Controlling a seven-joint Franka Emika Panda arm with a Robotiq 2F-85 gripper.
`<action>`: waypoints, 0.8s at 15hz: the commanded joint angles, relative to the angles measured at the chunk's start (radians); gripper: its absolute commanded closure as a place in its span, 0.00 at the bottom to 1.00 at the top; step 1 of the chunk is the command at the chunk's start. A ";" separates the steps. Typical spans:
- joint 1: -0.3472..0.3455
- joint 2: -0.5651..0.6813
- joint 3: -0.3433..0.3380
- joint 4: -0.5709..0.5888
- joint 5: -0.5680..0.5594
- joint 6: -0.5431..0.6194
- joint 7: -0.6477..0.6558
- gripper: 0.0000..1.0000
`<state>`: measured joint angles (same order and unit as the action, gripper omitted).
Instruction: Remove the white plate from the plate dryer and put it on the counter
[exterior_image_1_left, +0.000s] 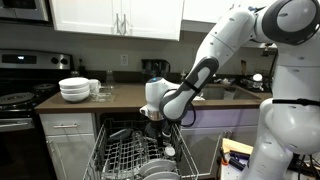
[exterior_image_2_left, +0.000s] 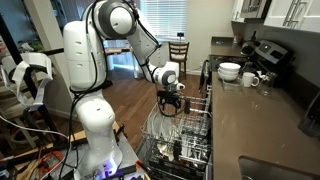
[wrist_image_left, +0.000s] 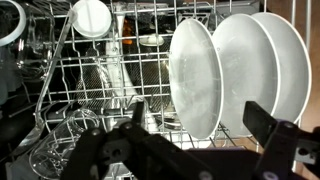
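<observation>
Three white plates stand upright side by side in the plate dryer, a grey wire rack pulled out below the counter. In the wrist view the nearest plate is in front of the middle plate and the far plate. My gripper is open, with one dark finger on each side of the nearest plate's lower edge, not touching it. In both exterior views the gripper hangs just above the rack. The plates are hard to make out there.
A stack of white bowls and cups sit on the counter near the black stove. Glassware and a round white item fill the rack's far side. A wooden chair stands behind.
</observation>
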<state>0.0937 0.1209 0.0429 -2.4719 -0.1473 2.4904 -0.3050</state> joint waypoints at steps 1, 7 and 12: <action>-0.014 0.000 0.014 0.002 -0.002 -0.003 0.001 0.00; -0.003 0.070 0.025 0.013 -0.034 0.096 0.008 0.00; -0.013 0.170 0.060 0.043 -0.013 0.190 -0.039 0.00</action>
<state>0.0947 0.2212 0.0814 -2.4656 -0.1586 2.6426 -0.3059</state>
